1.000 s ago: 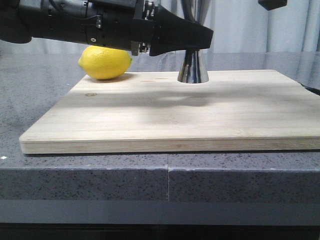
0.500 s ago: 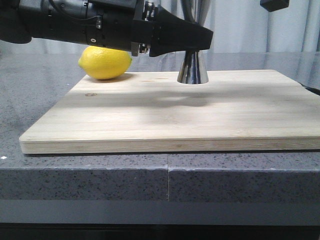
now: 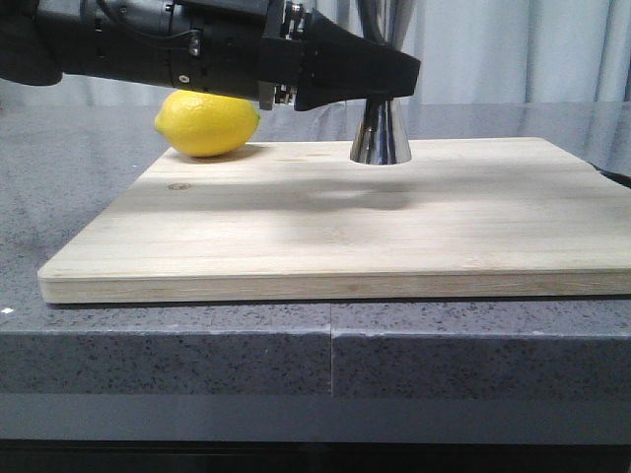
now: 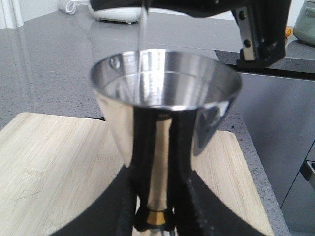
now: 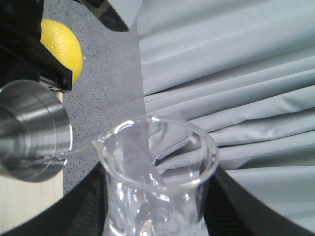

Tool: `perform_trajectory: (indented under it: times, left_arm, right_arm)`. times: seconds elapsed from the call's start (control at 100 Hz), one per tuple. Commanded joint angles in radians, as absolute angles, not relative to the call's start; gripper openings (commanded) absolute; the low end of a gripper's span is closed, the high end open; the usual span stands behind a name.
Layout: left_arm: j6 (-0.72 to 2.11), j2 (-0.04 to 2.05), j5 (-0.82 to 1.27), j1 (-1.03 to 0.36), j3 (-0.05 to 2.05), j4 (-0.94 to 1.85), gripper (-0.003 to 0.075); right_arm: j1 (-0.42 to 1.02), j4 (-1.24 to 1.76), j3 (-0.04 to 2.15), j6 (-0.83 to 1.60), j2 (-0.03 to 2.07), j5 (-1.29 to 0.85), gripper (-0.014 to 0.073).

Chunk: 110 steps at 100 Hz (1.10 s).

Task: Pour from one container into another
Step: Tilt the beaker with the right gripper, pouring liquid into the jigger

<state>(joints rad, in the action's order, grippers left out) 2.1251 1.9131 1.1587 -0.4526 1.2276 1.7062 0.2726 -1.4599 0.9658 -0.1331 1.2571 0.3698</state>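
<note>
Front view: we see the left gripper (image 3: 389,84) reaching in level over the wooden board (image 3: 335,222) to the waist of the steel jigger (image 3: 381,133), whose base is in the air above the board — presumably held so the cup cannot tip while it fills. A lemon (image 3: 207,122) lies on the board at its far left corner. The right gripper is out of this view.

Left wrist view: the left gripper's black fingers (image 4: 123,209) are closed on the jigger (image 4: 165,103) at its gold band, the cup upright. A thin clear stream falls into the bowl, which already holds some liquid.

Right wrist view: the right gripper (image 5: 157,216) clasps the glass beaker (image 5: 157,172) between its dark fingers, tilted with the pour lip aimed at the jigger (image 5: 32,130) — liquid runs off the lip toward its rim. We judge the pour to be under way.
</note>
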Motion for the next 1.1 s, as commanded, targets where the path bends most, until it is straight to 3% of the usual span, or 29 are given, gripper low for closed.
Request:
perform_trajectory:
  times: [0.0,1.09]
  left_arm:
    - [2.117,1.865,1.271,-0.461,1.259,1.783,0.0058]
    - [2.117,1.865,1.271,-0.461,1.259,1.783,0.0058]
  right_arm:
    - [0.273,-1.442,1.005,-0.128,1.223,0.371,0.0253]
    - [0.273,-1.527,1.012,-0.128,1.223,0.370,0.0253]
